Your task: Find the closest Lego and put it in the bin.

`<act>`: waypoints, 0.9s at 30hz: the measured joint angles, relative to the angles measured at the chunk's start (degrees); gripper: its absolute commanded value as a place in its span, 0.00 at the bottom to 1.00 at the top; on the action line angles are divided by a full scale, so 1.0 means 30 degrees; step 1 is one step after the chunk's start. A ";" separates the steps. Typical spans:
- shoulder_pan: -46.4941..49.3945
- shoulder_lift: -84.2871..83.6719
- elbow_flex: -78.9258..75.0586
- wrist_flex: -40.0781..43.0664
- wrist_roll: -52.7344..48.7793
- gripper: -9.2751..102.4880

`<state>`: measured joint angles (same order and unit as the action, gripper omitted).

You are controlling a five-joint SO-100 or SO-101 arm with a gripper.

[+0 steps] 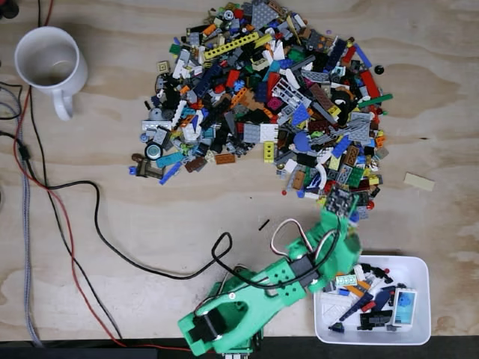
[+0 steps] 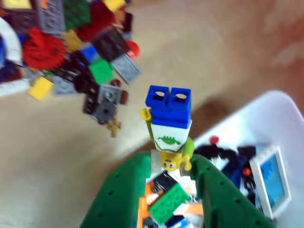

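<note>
Between the pincer (image 2: 172, 164) fingers: a Lego minifigure (image 2: 170, 128) (upside down).

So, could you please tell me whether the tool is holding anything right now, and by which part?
Yes: the tool grips a Lego minifigure upside down by its yellow head, blue legs pointing away, near the bin.

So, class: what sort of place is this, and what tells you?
Probably a hobby workbench: a bare plywood tabletop, a Lego pile, loose cables, a mug, and a green printed arm whose pincer grips a minifigure.
</note>
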<state>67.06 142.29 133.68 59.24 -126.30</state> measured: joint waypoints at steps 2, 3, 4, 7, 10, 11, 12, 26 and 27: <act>0.2256 0.0762 0.1348 -0.0586 -0.0029 0.08; 0.3076 0.1143 0.2256 -0.1055 0.0059 0.08; 0.3691 0.1406 0.3164 -0.1553 0.0146 0.09; 0.5039 0.2021 0.5010 -0.2402 0.0234 0.13; 0.5684 0.2666 0.5859 -0.2725 0.0381 0.19; 0.5859 0.2813 0.5859 -0.2783 0.0645 0.20; 0.5918 0.2930 0.5859 -0.2812 0.1055 0.20; -0.3809 0.4395 -0.0967 0.1260 0.4834 0.09; -0.5391 0.4922 -0.0996 0.2227 0.5215 0.08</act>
<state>50.89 157.06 130.69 65.92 -110.65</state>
